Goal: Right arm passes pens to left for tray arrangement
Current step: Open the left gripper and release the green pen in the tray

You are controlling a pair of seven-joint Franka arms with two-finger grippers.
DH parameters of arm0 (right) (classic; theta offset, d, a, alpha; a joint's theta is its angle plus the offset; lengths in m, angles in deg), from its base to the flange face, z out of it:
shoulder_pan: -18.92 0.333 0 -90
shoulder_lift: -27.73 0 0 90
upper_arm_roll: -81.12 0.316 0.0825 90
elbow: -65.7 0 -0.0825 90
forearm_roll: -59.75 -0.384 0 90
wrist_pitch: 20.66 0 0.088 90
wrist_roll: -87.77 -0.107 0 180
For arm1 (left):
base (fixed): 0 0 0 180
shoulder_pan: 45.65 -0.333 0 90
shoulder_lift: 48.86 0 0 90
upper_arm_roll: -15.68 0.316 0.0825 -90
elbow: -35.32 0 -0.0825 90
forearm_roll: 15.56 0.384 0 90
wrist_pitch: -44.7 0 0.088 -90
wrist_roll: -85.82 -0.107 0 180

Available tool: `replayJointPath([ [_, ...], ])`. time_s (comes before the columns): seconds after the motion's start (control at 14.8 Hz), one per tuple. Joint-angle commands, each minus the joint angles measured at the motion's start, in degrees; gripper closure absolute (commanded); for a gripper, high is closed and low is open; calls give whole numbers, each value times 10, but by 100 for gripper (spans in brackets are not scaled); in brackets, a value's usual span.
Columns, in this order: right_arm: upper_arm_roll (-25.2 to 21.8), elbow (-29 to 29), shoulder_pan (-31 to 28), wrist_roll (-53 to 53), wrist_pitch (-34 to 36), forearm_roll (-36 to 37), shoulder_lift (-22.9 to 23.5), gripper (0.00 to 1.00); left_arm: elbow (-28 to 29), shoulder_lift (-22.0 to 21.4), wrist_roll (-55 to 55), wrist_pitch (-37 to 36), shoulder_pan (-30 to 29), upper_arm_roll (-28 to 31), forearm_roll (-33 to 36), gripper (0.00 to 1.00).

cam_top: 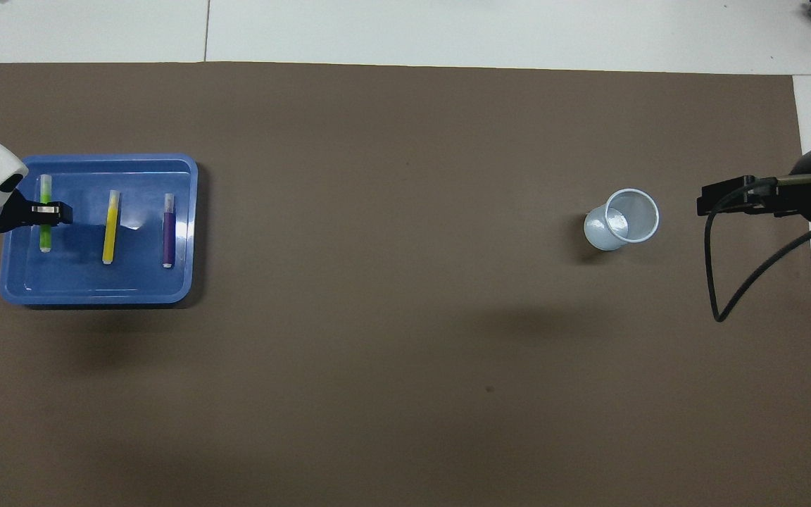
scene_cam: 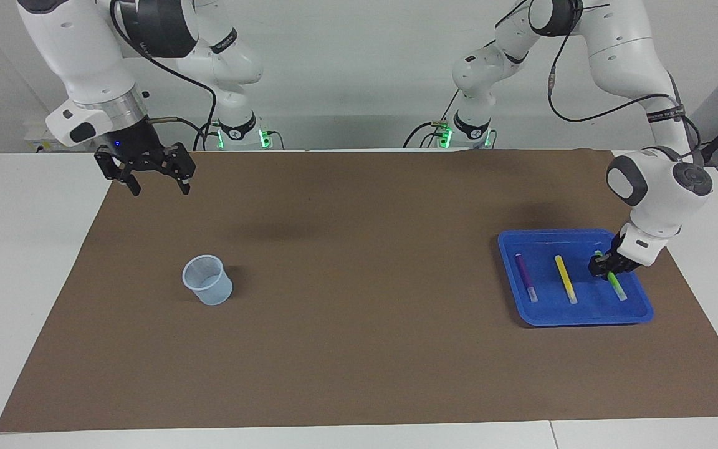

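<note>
Blue tray (scene_cam: 524, 315) sits on the brown mat (scene_cam: 359, 349) at the left arm's end of the table. Three pens lie in it, roughly parallel and apart: purple pen (scene_cam: 526, 277), yellow pen (scene_cam: 565, 279), green pen (scene_cam: 616, 287).

Left gripper (scene_cam: 607, 267) is down in the tray, fingers clamped on the green pen near its middle. Whether the pen already rests on the tray floor or hangs just above it is hard to tell from either view.

Right gripper (scene_cam: 156, 181) waits in the air over the mat's edge at its own end, fingers spread, holding nothing. Translucent cup (scene_cam: 207, 280) stands upright on the mat, apparently empty.

Risks, as I judge them:
- If the pen is released while off the floor, it could roll toward the yellow one.
- Lifting away before the fingers part fully would drag it askew.
- The gripper sits near the tray rim; a sideways exit might nudge the tray.
</note>
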Motion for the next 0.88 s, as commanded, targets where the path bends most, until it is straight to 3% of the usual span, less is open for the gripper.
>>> replayJointPath([
  [0.0,2,-24,-1,2,-5,10,-16,0,41,-14,-5,40,-11,-4,11,100],
  [0.61,-6,-19,-15,9,-12,6,-21,0,65,-18,0,62,-8,-4,11,100],
  [0.68,-6,-15,-25,8,-13,6,-21,0,65,-18,0,62,-7,-4,11,90],
  [0.81,-6,-13,-29,5,-7,8,-28,0,65,-18,-1,62,-8,-4,11,85],
])
